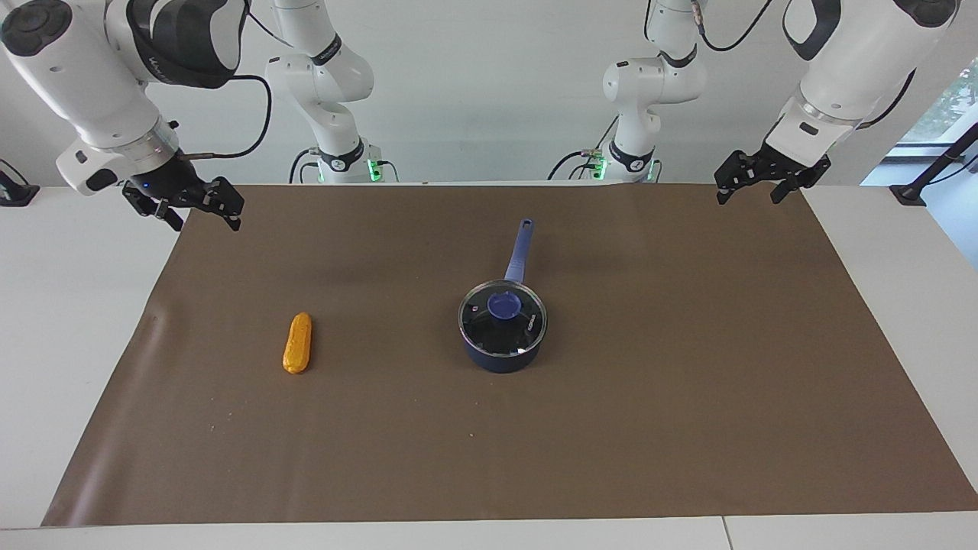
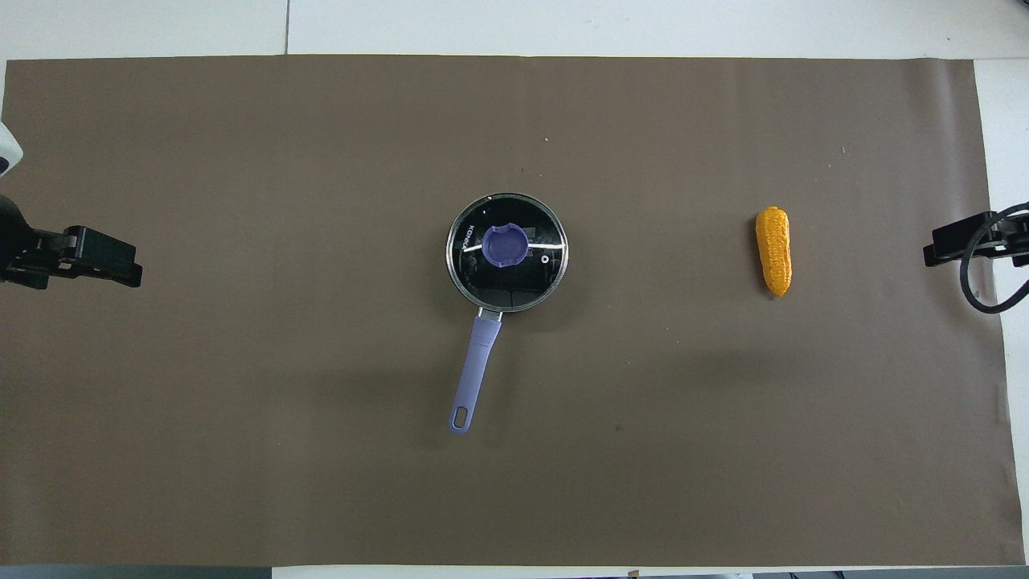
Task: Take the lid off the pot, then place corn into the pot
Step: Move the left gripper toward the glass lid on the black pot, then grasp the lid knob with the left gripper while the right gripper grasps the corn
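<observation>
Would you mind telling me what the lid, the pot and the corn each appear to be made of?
The lid looks like clear glass in a shiny metal rim: the dark inside shows through and light streaks reflect off it. Its blue knob seems matte plastic. The pot appears to be dark navy coated metal, its lighter handle probably plastic. The corn looks like moulded orange-yellow plastic with a bumpy surface.

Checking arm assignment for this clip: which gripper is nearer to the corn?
Right. The right gripper hangs over the mat's edge at the corn's end of the table; the left gripper waits at the other end, with the pot between.
</observation>
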### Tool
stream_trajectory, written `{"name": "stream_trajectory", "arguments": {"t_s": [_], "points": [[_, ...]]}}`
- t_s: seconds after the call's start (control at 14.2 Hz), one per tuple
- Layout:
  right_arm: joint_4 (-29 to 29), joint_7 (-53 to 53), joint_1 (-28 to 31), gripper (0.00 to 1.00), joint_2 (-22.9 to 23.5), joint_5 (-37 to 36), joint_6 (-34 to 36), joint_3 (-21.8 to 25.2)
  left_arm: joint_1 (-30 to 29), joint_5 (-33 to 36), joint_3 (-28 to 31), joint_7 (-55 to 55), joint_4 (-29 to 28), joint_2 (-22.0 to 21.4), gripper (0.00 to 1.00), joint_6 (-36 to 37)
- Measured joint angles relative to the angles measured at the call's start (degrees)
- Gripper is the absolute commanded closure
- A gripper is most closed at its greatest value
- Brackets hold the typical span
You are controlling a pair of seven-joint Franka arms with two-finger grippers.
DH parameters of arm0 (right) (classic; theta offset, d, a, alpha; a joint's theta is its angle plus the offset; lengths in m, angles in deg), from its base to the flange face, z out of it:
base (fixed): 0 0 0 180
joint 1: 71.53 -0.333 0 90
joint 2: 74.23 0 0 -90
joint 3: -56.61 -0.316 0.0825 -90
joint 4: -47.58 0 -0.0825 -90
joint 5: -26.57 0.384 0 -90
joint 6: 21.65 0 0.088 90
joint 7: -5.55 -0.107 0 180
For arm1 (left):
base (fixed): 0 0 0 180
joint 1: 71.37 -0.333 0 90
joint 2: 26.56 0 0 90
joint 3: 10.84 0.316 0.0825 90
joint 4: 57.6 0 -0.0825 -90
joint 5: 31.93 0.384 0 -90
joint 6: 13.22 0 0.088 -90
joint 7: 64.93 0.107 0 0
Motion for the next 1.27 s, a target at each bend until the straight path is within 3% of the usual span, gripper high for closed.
{"name": "stream_trajectory", "arguments": {"t_s": [0.56,0.77,0.84,0.98,1.12,1.27], "points": [[-0.02,0.00,0.00,0.00,0.00,0.00,0.00,0.00,0.83,-0.29,-0.53,-1.61,-0.26,-0.06,0.00,-2.76],[-0.06,0.00,-0.01,0.00,-0.01,0.00,0.00,0.00,8.70,-1.12,-1.16,-11.93,0.34,2.13,0.00,-6.29],[-0.06,0.00,-0.01,0.00,-0.02,0.00,0.00,0.00,12.97,-1.29,-1.34,-17.92,1.99,4.99,0.00,-7.12],[-0.51,0.00,-0.03,0.00,-0.07,0.00,-1.22,-0.02,21.02,-1.31,-1.58,-29.24,9.27,14.62,0.00,-8.71],[-4.11,0.00,-0.13,0.00,-0.24,0.16,-6.65,-0.12,26.80,-1.31,-1.59,-36.61,15.75,24.07,0.00,-11.15],[-10.00,-0.18,-2.03,0.00,0.01,0.57,-14.94,-0.47,30.44,-1.31,-1.57,-40.76,18.66,30.08,0.00,-15.05]]}}
